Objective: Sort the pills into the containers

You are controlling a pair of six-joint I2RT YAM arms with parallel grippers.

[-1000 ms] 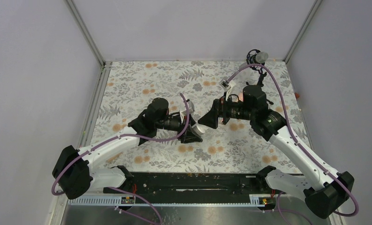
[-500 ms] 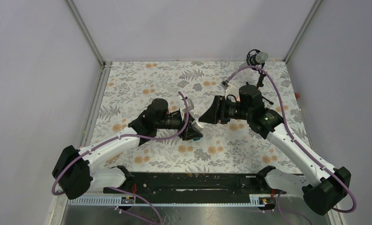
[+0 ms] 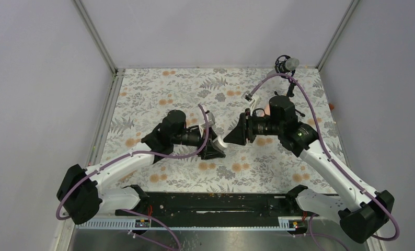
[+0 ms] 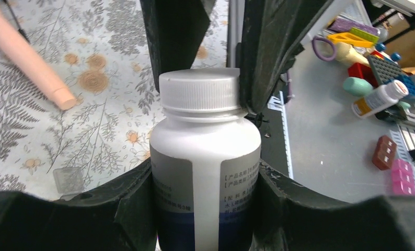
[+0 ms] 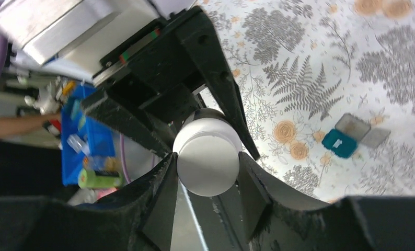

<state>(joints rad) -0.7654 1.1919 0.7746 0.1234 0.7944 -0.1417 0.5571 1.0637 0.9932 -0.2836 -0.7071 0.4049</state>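
The small white round plastic bottle with a dark label is held between the two arms over the middle of the floral-patterned table. The left gripper is clamped around the bottle's body, one finger pressed against each side of the label. The right gripper meets it head-on, its fingers closed against both sides of the white ribbed cap.

Half a second ago the right gripper sat a little farther toward the back of the table, off the bottle's line. It has since swung nearer and settled on the cap, much as it stood a second ago. The left arm has barely shifted.

The tiny teal cube-like box lies on the cloth apart from both grippers, its grey lid open beside it. The black microphone stands in the far right corner, unmoved.
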